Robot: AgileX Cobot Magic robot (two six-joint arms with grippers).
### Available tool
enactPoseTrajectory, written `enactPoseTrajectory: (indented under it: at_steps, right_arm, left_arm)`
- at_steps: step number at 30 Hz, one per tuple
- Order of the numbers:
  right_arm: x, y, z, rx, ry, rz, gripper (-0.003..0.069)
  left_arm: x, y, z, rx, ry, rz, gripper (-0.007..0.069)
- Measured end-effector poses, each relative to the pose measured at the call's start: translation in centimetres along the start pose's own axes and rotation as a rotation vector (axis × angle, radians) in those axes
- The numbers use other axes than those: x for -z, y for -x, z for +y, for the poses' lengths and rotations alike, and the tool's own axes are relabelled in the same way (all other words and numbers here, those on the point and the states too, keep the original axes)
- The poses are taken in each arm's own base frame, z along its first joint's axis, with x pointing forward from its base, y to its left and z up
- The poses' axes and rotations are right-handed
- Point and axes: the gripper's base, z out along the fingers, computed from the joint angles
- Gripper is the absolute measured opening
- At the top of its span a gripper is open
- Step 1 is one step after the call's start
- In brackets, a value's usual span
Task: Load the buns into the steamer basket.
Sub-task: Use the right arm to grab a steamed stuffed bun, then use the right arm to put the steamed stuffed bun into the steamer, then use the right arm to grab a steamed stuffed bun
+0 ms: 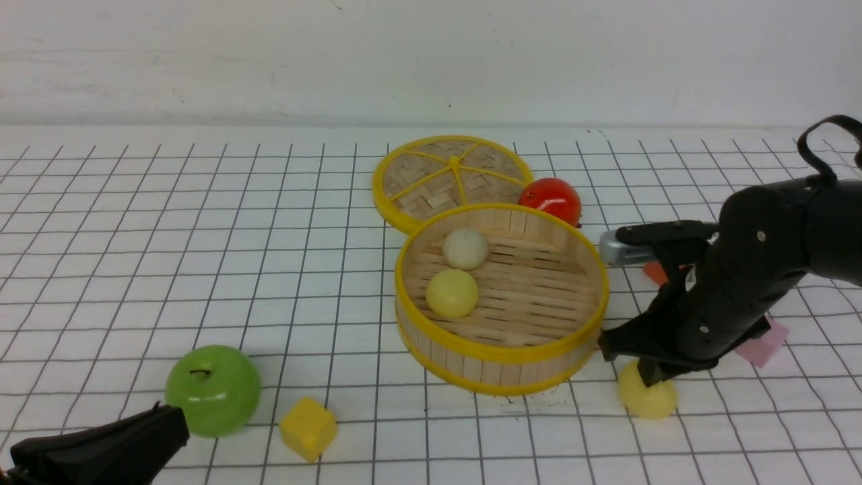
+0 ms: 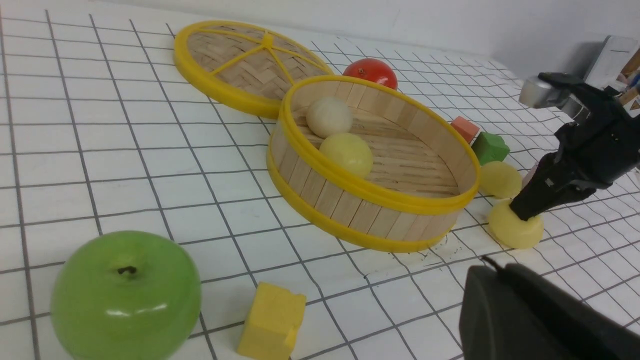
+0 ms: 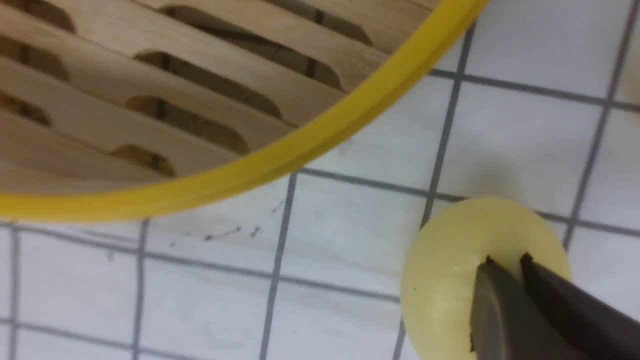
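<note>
Right gripper (image 1: 648, 381) — tips into bun (image 1: 645, 404)

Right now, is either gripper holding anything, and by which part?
The right gripper pinches the pale yellow bun by its top, on the table beside the steamer basket. Nothing shows in the left gripper.

I see a white table (image 1: 135, 269) ruled with a thin dark grid, lying flat under the right fingers (image 3: 500, 310) and out to every side of them. Near those fingers a few dark specks (image 3: 225, 234) smudge the top. Well beyond the fingers the table ends at a plain off-white wall (image 1: 269, 60), lightly scuffed. Past the fingers, by that wall, my left wrist view shows a grey upright panel (image 2: 611, 57); I cannot tell what it is. Light is soft and even, shadows faint.
</note>
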Motion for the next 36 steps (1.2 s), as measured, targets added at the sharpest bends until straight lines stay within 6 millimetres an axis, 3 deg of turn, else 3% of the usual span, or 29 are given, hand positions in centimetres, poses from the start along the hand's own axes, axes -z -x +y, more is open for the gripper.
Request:
enactPoseTrajectory:
  at_steps: [3,7,10,14,20,21,22,25,28,30,31,33,36]
  right_arm:
    - [2.8,0.2,0.4,-0.006,0.030,-0.049,0.0004]
    - [6.8,2.1,1.5,0.006,0.114,-0.194,0.0006]
    - [8.1,3.8,2.4,0.023,0.194,-0.279,0.0008]
    - [6.8,5.6,3.2,0.033,0.275,-0.310,0.0010]
    - [1.2,7.1,3.4,0.033,0.288,-0.261,0.0043]
    - [1.2,7.1,3.4,0.035,0.288,-0.261,0.0043]
    - [-0.2,7.3,3.4,0.028,0.275,-0.259,0.0072]
    - [-1.9,7.4,3.2,0.018,0.259,-0.255,0.0183]
    - [-2.0,7.4,3.2,0.017,0.258,-0.256,0.0318]
    - [-1.8,7.5,3.2,0.018,0.259,-0.262,0.0365]
    - [-1.1,7.6,3.3,0.026,0.258,-0.278,0.0436]
    - [0.3,7.7,3.3,0.055,0.254,-0.311,0.0499]
    - [3.5,7.6,3.2,0.124,0.225,-0.367,0.0548]
  left_arm:
    - [0.0,0.0,0.0,0.000,0.000,0.000,0.0012]
    - [0.0,0.0,0.0,0.000,0.000,0.000,0.0015]
    - [0.0,0.0,0.0,0.000,0.000,0.000,0.0017]
    - [0.0,0.0,0.0,0.000,0.000,0.000,0.0017]
    - [0.0,0.0,0.0,0.000,0.000,0.000,0.0017]
    - [0.0,0.0,0.0,0.000,0.000,0.000,0.0017]
    - [0.0,0.0,0.0,0.000,0.000,0.000,0.0017]
    - [0.0,0.0,0.0,0.000,0.000,0.000,0.0017]
    - [0.0,0.0,0.0,0.002,0.000,0.000,0.0018]
    - [0.0,0.0,0.0,0.003,0.000,0.000,0.0018]
    - [0.0,0.0,0.0,0.003,0.000,0.000,0.0018]
    - [0.0,0.0,0.0,0.003,0.000,0.000,0.0020]
    - [0.0,0.0,0.0,0.003,0.000,0.000,0.0022]
